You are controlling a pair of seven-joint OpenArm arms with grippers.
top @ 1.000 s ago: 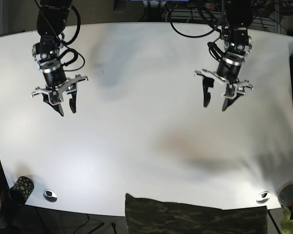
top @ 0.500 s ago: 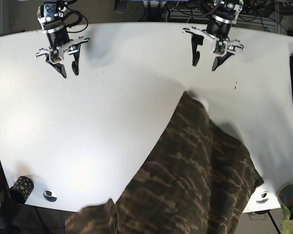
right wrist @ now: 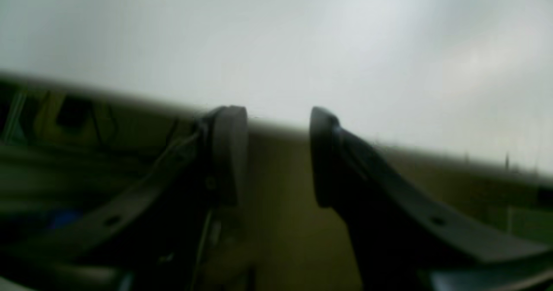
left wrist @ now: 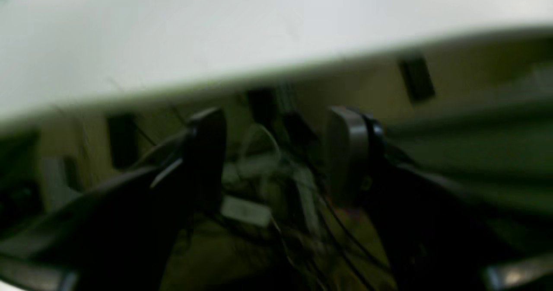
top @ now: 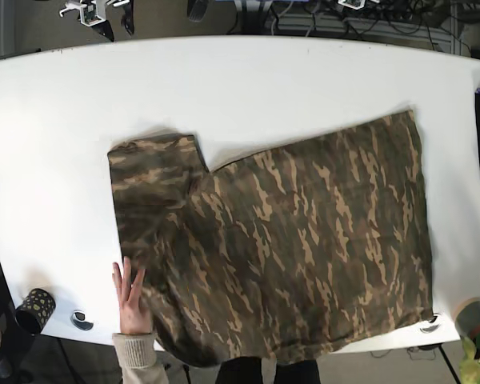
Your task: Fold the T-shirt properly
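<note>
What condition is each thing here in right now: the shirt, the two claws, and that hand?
T-shirt: spread flat on the table, unfolded.
Person's hand: resting flat on the shirt's near left edge.
Left gripper: open, empty, pulled back past the table's far edge.
Right gripper: open, empty, also at the far edge.

A broad white table (top: 248, 88) fills most of the base view, its far edge curving along the top of the frame. Beyond that edge, at upper centre and upper right, a tangle of dark cables (top: 384, 20) lies on a dim floor. Light falls evenly on the tabletop. At the lower right corner, green leaves (top: 478, 364) poke in.
</note>
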